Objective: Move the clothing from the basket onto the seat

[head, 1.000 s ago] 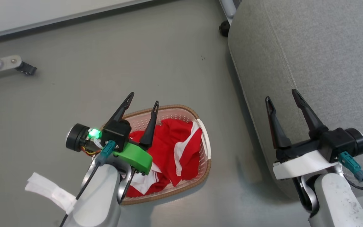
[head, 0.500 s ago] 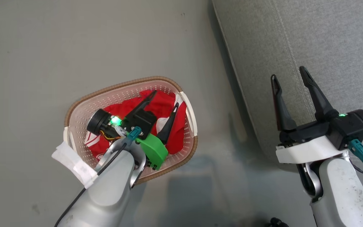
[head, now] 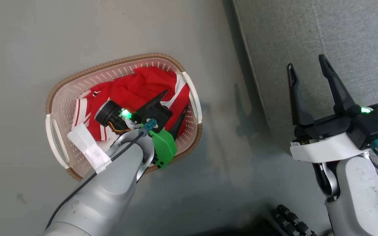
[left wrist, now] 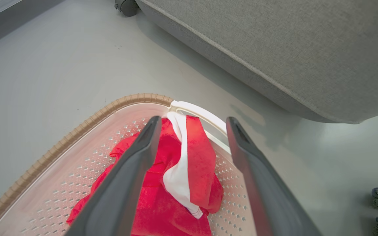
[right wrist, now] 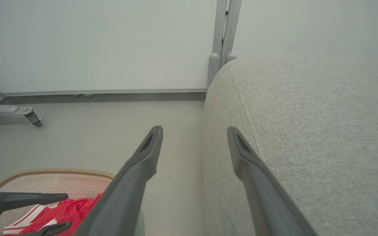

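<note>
The clothing (head: 133,88) lies bunched in the basket (head: 110,64), which sits on the floor (head: 28,39) just beside the seat (head: 340,32). The left gripper (head: 177,98) is coming down above the basket, its fingers spread wide to either side of a red fold with a white stripe, gripping nothing. The right gripper (head: 307,61) hangs over the seat's edge, spread just as wide and empty.

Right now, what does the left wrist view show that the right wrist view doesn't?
Left wrist adds: the white handle with a striped fold reaching it. Right wrist adds: the wall, a metal post, the open right gripper. Both: basket, red clothing, seat, floor, open left gripper.
</note>
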